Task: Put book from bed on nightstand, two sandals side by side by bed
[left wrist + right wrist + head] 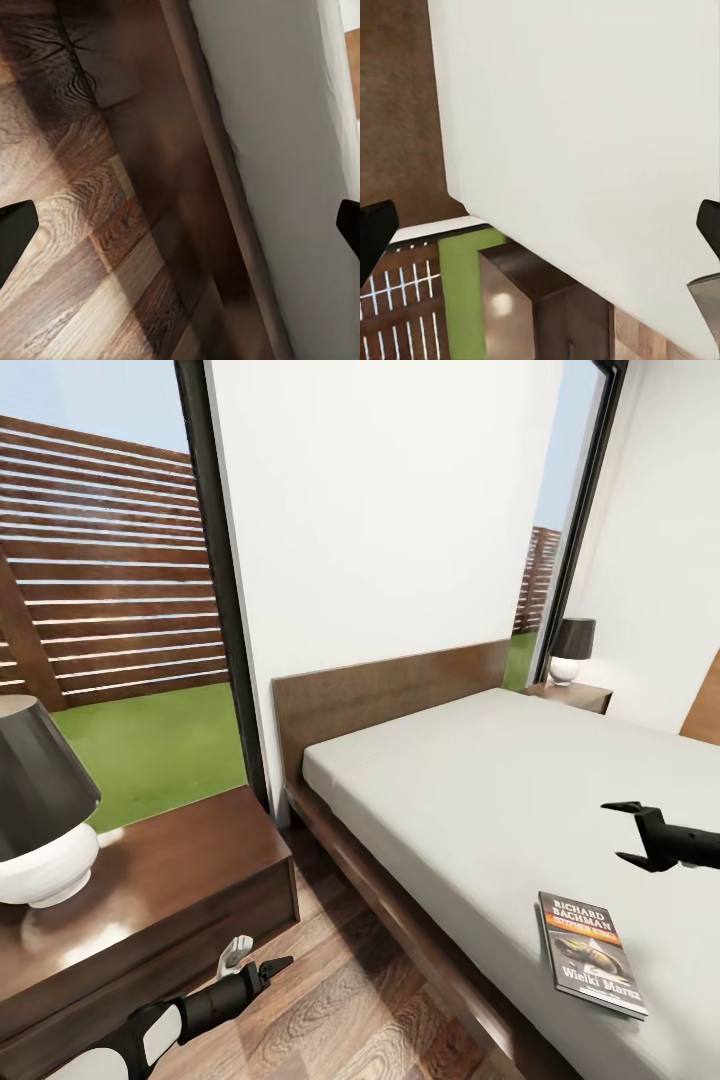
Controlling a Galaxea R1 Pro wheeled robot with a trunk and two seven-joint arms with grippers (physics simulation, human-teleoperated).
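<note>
Where plank floor (340, 1000) meets grey bed (480, 780), book (592, 952) flat, long axis toward headboard (380, 695); both grippers, left gripper (262, 963), right gripper (622, 832), spread wide, empty

You've got a near lamp (40, 810), a far lamp (572, 648), fence (100, 560) & grass (160, 745) outside.
</note>
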